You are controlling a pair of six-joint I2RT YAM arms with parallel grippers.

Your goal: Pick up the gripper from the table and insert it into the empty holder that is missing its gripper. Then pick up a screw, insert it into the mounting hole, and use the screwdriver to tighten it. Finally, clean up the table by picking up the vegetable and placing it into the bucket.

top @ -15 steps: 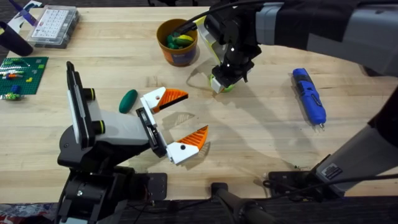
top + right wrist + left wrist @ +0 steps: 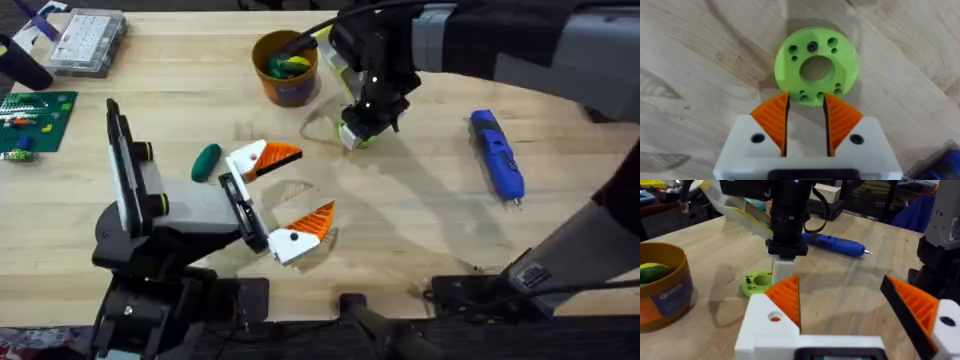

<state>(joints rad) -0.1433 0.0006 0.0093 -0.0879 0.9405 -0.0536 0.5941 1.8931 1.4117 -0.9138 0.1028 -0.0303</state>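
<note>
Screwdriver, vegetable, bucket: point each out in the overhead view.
screwdriver (image 2: 498, 153), overhead view, middle of its blue body.
vegetable (image 2: 206, 162), overhead view, centre of the dark green oval.
bucket (image 2: 290, 93), overhead view, front of its outer wall.

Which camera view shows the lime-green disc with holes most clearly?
The right wrist view shows the lime-green disc best: seen from above, with its centre hole and small holes plain, just ahead of the right gripper. The left wrist view shows it lying flat, farther off. In the overhead view it is mostly hidden under the right arm.
</note>
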